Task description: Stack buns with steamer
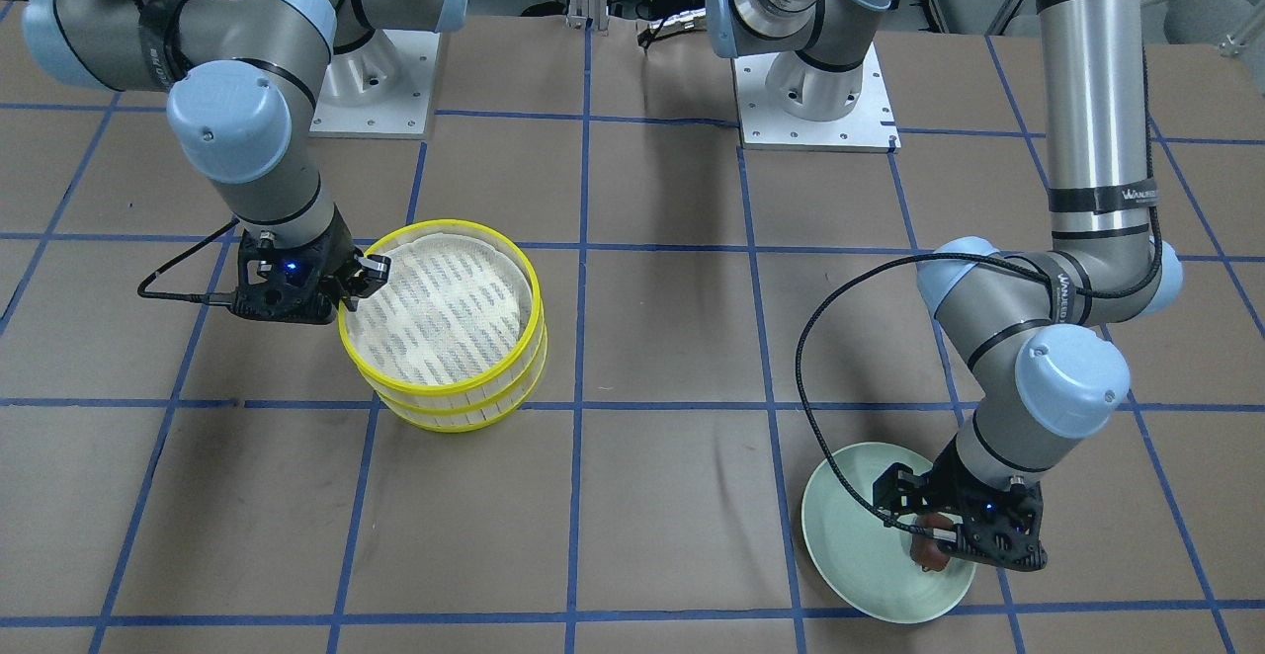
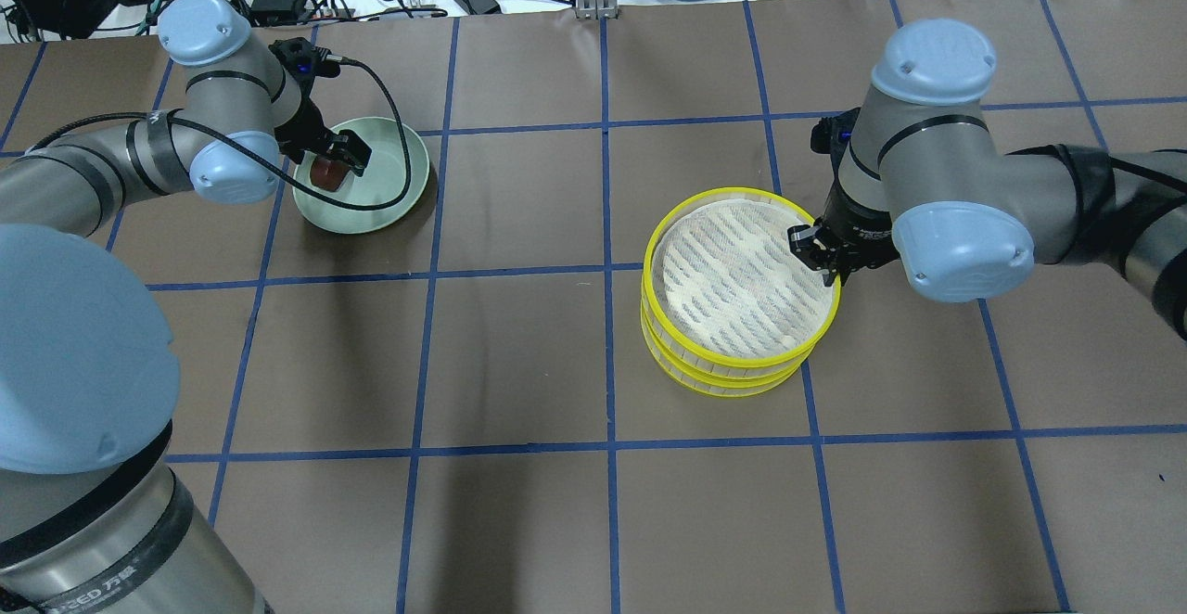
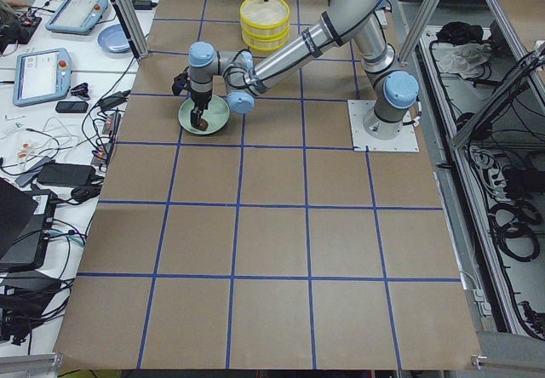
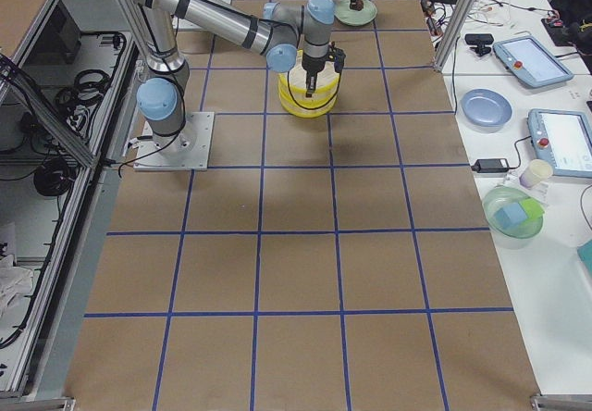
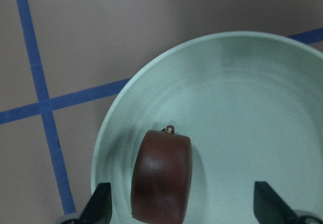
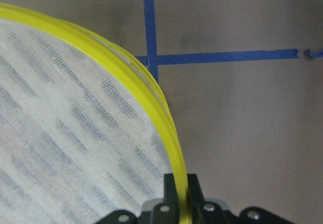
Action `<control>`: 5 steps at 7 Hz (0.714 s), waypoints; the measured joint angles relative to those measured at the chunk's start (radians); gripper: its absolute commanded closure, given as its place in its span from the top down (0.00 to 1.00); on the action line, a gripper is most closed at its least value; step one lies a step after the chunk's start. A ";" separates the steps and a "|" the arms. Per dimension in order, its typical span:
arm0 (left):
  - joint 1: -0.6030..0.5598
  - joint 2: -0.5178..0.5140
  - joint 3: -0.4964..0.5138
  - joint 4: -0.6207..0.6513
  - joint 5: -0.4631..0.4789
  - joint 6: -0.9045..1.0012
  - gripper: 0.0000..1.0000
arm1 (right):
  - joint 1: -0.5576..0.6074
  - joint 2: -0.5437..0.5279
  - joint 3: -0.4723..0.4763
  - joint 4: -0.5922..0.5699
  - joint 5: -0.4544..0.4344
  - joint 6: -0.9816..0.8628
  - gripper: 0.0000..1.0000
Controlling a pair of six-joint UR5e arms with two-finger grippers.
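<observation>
So the brown table [image 2: 519,521] with the blue tape grid takes up pretty much everything. The biggest thing on it is the steamer [image 2: 719,375], sitting a bit toward the right edge from the middle. Both tiers are stacked, and the top tier [image 2: 742,271] sits evenly on the bottom tier [image 2: 723,390]. All I can see inside the top one is its white slotted floor.

Next down is the pale green plate [image 2: 385,146], way over by the far edge (the operators' side) toward the far-left corner.

The right gripper [image 2: 818,249] is at the steamer's right side, with its fingers [image 6: 196,191] pinched onto the top tier's yellow rim. The wrist cam shows the rim running right between them.

The left gripper [image 5: 184,206] is down over the plate with its fingers [image 5: 101,206] spread wide.

Smallest is the reddish-brown bun [image 5: 161,176]. It's lying on the plate between those fingers, close to one and clearly apart from the other, so it isn't squeezed.
</observation>
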 measured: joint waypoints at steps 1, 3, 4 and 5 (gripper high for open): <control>0.001 -0.010 -0.001 0.001 -0.002 0.005 0.11 | 0.000 0.005 0.001 0.001 0.000 0.001 0.00; 0.001 -0.017 -0.003 -0.002 -0.001 -0.009 0.00 | 0.000 0.008 0.001 0.040 0.001 0.004 0.99; 0.001 -0.012 -0.002 -0.004 -0.001 -0.025 0.00 | 0.000 0.008 -0.003 0.056 0.001 0.009 1.00; -0.005 0.005 0.001 -0.017 -0.001 -0.060 0.00 | 0.000 0.006 -0.020 0.066 0.002 0.017 1.00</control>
